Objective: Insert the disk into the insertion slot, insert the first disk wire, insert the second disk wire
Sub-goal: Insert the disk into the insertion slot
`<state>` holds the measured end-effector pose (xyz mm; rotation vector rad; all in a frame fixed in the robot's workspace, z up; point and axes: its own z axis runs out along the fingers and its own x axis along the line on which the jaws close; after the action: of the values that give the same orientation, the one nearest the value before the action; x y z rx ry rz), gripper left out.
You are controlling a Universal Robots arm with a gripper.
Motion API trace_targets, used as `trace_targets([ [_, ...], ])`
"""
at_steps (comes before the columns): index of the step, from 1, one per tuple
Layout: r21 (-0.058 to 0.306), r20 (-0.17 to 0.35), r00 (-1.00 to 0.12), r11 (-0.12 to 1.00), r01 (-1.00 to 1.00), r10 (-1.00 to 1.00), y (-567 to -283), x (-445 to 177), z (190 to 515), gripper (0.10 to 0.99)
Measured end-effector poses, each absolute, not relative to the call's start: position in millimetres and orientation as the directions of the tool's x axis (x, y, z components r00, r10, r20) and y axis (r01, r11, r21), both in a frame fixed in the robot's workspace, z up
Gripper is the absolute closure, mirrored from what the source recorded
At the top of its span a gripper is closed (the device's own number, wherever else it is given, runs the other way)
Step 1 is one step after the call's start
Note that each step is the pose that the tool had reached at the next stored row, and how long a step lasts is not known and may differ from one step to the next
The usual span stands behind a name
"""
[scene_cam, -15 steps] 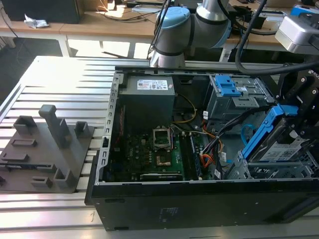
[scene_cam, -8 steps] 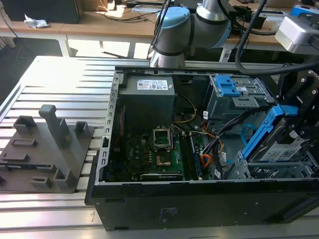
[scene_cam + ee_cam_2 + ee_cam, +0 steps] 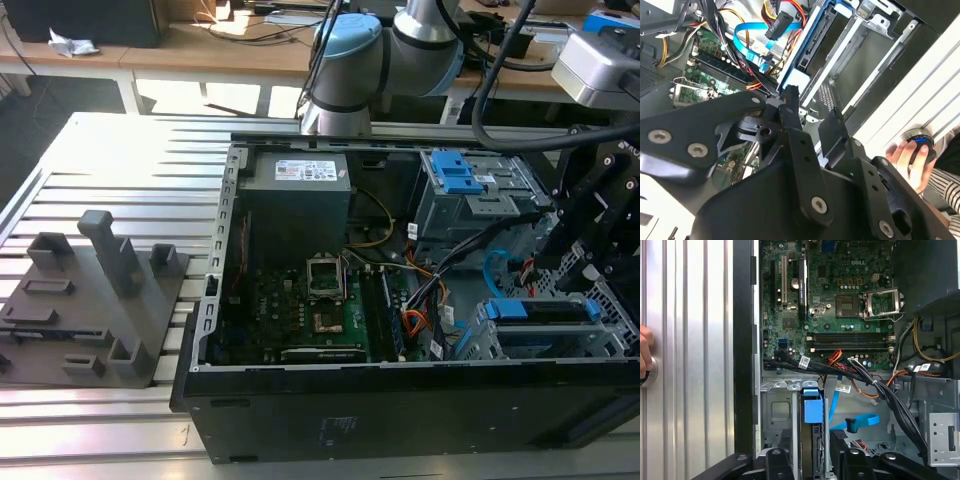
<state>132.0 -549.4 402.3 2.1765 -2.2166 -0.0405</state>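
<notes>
The disk lies in the slot, at the case's near corner on the exterior view's right. Its blue carrier frames it there. In the first wrist view the disk shows edge-on, its blue tab towards the motherboard.

The gripper is open. Its black fingers stand apart on either side of the disk's end. In the second wrist view the gripper has one fingertip right at the end of the blue carrier. I cannot tell whether it touches the carrier. The gap between the fingers shows grey cage metal.

The first wire, orange and red, ends in a dark plug that hangs just beside the disk's edge, apart from it. The second wire, light blue, loops over the bare case floor next to the disk. In the first wrist view this blue cable curls beside the slot and ends in a small dark plug. In the exterior view it rises beside the cage.

A taller cage with blue latches stands at the case's far corner on the same side, and the power supply sits along the far edge.

The case rests on a ribbed metal table. A grey fixture sits near the table's edge on the exterior view's left. A person's hand rests on a knob on the table beside the case.
</notes>
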Motion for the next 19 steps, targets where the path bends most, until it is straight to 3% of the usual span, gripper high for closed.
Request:
trace_targets([
  [2, 0.043, 0.007, -0.018, 0.018, -0.999, -1.000, -549.4, 132.0, 402.2, 0.663],
  [4, 0.043, 0.006, -0.018, 0.018, -0.999, -1.000, -549.4, 132.0, 402.2, 0.792],
  [5, 0.043, 0.006, -0.018, 0.018, -0.999, -1.000, -549.4, 132.0, 402.1, 0.792],
  [6, 0.043, 0.007, -0.018, 0.018, -0.999, -1.000, -549.4, 132.0, 402.1, 0.910],
  [7, 0.043, 0.006, -0.018, 0.018, -0.999, -1.000, -549.4, 132.0, 402.1, 0.910],
  [8, 0.043, 0.006, -0.018, 0.018, -0.999, -1.000, -549.4, 132.0, 402.1, 0.973],
  [19, 0.043, 0.007, -0.018, 0.018, -0.999, -1.000, -549.4, 132.0, 401.8, 0.980],
])
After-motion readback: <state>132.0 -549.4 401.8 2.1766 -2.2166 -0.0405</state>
